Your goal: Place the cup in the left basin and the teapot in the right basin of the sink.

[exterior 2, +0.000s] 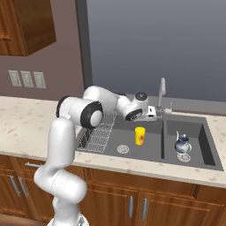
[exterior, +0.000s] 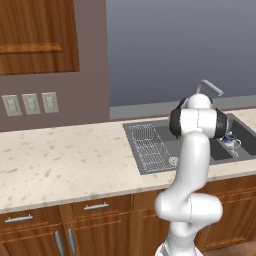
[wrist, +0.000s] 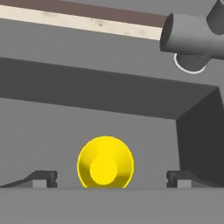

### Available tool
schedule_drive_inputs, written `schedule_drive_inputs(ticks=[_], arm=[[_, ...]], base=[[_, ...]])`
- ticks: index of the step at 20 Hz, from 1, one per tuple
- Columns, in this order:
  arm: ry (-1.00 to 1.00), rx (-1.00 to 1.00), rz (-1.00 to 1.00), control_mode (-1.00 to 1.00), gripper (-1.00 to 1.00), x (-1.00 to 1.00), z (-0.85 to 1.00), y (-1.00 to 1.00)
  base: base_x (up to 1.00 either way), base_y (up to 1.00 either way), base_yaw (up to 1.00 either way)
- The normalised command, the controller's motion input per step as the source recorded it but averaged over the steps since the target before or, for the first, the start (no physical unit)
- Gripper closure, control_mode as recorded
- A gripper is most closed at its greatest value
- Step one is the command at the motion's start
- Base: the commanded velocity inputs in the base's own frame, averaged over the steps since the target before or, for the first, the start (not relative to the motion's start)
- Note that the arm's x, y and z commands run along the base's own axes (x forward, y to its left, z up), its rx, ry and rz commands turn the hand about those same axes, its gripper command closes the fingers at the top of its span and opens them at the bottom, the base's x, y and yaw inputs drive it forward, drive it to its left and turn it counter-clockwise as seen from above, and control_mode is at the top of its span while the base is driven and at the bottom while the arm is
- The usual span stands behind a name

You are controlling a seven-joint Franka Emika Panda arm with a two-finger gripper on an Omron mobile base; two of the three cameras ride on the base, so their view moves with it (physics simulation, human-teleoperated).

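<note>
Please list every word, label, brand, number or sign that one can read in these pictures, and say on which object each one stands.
There is no readable text in any of the three views.
The cup: red-orange patches, no letters.
The teapot: a blue-and-white pattern, too small to tell any mark.
The sink, the faucet and the wall plates: plain, nothing written.

Wall outlets [exterior: 31,104], wooden cabinet [exterior: 39,36], counter [exterior: 65,160]

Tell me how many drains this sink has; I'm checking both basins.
2. One drain lies in the left basin, left of the cup. The other drain is in the right basin, in front of the teapot. None seems hidden.
</note>
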Motion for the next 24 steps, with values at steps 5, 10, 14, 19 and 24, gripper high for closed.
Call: schedule_drive_inputs(ticks=[5,10,14,19,24], arm=[[0.00,-0.02,0.00,-1.00,-1.00,-0.16,0.01,0.59],[0.00,-0.03,0.00,-1.00,-1.00,-0.26,0.19,0.43],[-0.01,-0.03,0.00,-1.00,-1.00,-0.31,0.37,0.34],[-0.04,-0.02,0.00,-1.00,-1.00,-0.36,0.48,0.19],[-0.05,0.00,-0.02,-1.00,-1.00,-0.37,0.51,0.05]], base=[[0.00,0.00,0.00],[0.00,0.00,0.00],[0.00,0.00,0.00],[0.00,0.00,0.00],[0.00,0.00,0.00]])
